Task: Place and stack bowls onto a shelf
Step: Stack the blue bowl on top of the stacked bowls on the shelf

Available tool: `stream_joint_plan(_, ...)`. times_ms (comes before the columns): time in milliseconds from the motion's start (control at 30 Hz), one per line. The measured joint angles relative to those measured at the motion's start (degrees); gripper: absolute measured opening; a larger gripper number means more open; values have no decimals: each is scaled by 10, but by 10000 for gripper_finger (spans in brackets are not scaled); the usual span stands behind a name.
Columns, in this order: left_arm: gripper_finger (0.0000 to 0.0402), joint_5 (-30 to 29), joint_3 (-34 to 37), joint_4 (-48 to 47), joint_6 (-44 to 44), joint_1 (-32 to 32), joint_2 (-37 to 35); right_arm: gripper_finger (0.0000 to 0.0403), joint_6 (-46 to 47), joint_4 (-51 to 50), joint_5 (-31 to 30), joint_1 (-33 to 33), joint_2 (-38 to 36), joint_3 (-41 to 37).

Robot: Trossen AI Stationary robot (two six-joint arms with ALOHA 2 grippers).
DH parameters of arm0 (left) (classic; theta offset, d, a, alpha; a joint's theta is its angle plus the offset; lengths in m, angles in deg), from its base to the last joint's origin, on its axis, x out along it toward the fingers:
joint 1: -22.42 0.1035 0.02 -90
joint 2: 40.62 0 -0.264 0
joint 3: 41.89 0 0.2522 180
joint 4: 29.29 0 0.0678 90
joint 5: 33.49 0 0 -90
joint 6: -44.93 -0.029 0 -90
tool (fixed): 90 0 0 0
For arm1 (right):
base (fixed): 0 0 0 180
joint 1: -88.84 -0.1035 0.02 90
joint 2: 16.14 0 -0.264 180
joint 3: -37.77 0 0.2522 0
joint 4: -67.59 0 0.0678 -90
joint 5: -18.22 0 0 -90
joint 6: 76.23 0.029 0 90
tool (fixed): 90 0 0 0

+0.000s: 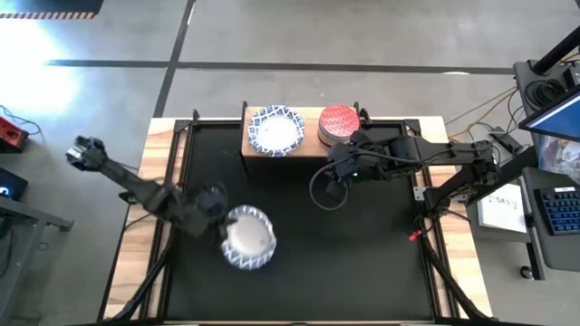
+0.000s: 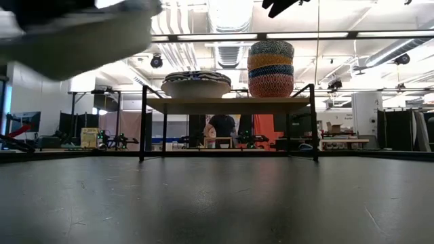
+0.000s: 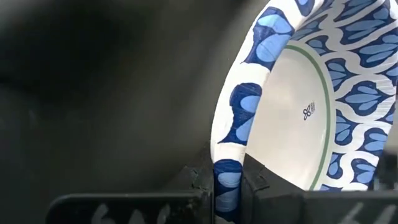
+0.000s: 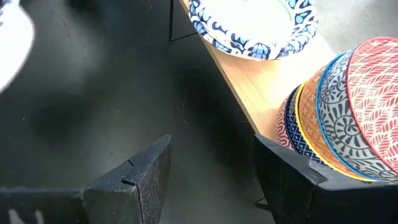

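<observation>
Bowl [image 1: 248, 237], white with blue-patterned rim, is held by the left gripper [image 1: 220, 228] over the near-left part of the black mat [image 1: 299, 263]. Left wrist view: both fingers [image 3: 198, 186] are clamped on the bowl's rim, one inside and one outside; the bowl's white interior and blue pattern fill that side of the frame. In the low view the bowl [image 2: 74, 34] is raised off the mat, blurred, at upper left. The left arm reaches in from the table's left edge.

Right gripper [image 1: 333, 172] hangs with jaws wide apart and nothing between them, just in front of the shelf [image 1: 246, 143], near its right end. Right wrist view shows its two fingers [image 4: 134, 177] spread over bare mat, the shelf's wooden top beside them. The right arm comes from the table's right side.

Shelf sits at the far middle of the mat. On its left half: a white, blue-rimmed wide bowl stack [image 2: 196, 83]; how many are in it cannot be told. On its right half: a stack of small bowls [image 2: 271, 68], red one on top [image 1: 339, 122], with grey-patterned, yellow-tan and blue below [image 4: 329, 118].

A person [image 2: 220, 129] stands in the room beyond the shelf.
</observation>
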Motion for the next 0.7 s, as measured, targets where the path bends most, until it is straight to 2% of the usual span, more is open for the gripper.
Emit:
stream_joint_plan(167, 4, 3, 0, 56, -92, 128, -52, 210, 12, 0, 39, 0, 0, 0)
stream_joint_plan(267, 4, 41, -1, 90, -154, 201, -72, 210, 15, 0, 44, 0, 0, 0)
stream_joint_plan(367, 4, 71, -4, 133, -180, 256, -73, 210, 15, 6, 43, 0, 2, 0)
stream_joint_plan(533, 4, 70, -16, 209, -211, 299, -42, 210, 20, 61, 43, 0, 15, -1)
stream_joint_plan(700, 4, 18, -45, 257, -265, 300, 5, 210, 20, 150, 46, -1, 27, -1)
